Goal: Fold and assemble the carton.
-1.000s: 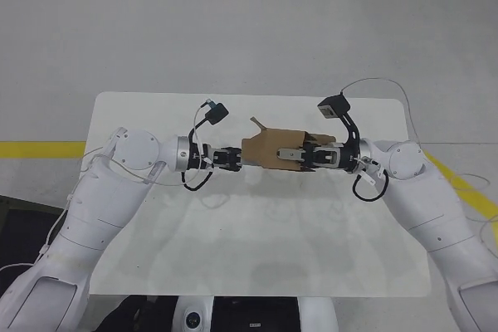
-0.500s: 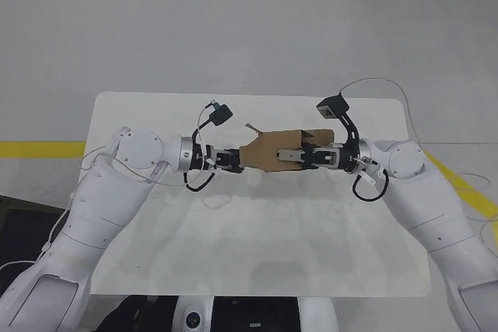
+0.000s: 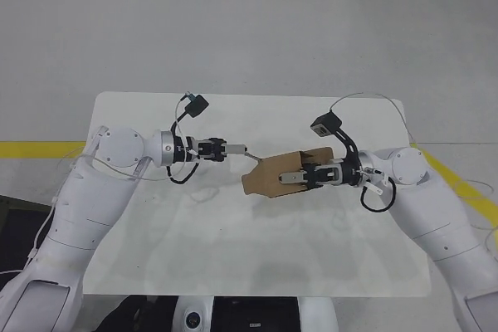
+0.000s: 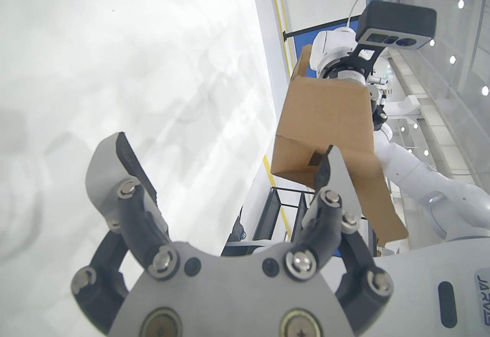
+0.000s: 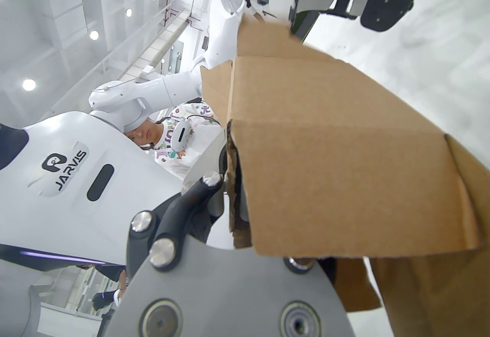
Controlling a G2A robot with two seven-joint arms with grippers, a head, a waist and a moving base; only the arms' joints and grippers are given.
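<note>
Carton held over table centre, right gripper clamped on its wall; we judge this steadies it. Left gripper, jaws spread and empty, sits at its 10 o'clock, free to fold flaps.

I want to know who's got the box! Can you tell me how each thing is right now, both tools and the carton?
left tool: open, empty, apart from the carton.
right tool: shut on the carton's wall, with one finger along the outside.
carton: held at one end by the right tool, opened into a box shape, end flaps not folded in.
</note>
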